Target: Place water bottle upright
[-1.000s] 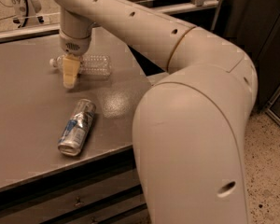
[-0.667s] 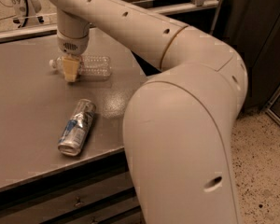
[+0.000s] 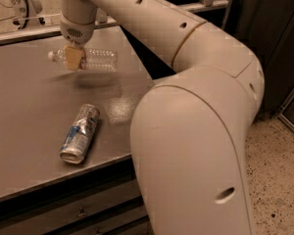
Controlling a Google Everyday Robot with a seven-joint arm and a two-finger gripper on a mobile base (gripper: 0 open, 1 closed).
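Camera view. The gripper is found over the far part of the table, pointing down at a tilt from the arm. Its jaws are seen clamped across the water bottle, near the neck end. The bottle is judged to be held just clear of the surface, since a separate shadow is cast below it. A grip that close to the cap is judged to leave the heavier body free to swing down once the wrist is turned.

The bottle's long axis is recorded as roughly level. It runs left to right across the picture, with the white cap to the left and the base to the right. It is not yet upright.

A drink can is noted lying on its side near the front edge, well apart from the bottle.
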